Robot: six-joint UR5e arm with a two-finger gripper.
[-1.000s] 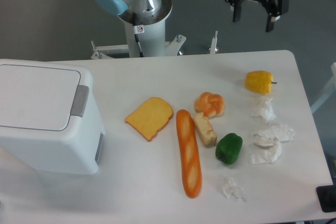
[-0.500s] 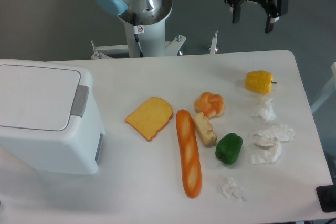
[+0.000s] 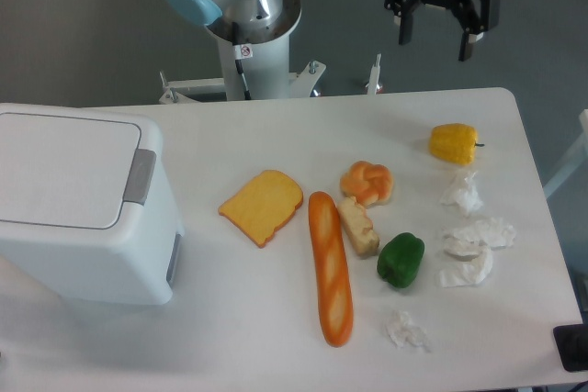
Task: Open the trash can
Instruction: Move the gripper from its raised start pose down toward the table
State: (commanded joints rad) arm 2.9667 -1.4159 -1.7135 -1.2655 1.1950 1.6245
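Note:
The trash can [image 3: 78,204] is a large white boxy bin at the left of the table. Its flat white lid is down, with a grey push tab [image 3: 141,176] on its right edge. My gripper [image 3: 435,41] hangs open and empty high above the table's far right edge, far from the bin, its black fingers [image 3: 466,43] pointing down.
On the table lie a bread slice [image 3: 262,206], a baguette [image 3: 330,266], a bun [image 3: 367,182], a bread chunk [image 3: 358,227], a green pepper [image 3: 401,259], a yellow pepper [image 3: 454,143] and several crumpled tissues [image 3: 476,236]. The arm's base [image 3: 248,25] stands behind the table.
My gripper has shifted slightly left. The objects on the table and the trash can have not moved.

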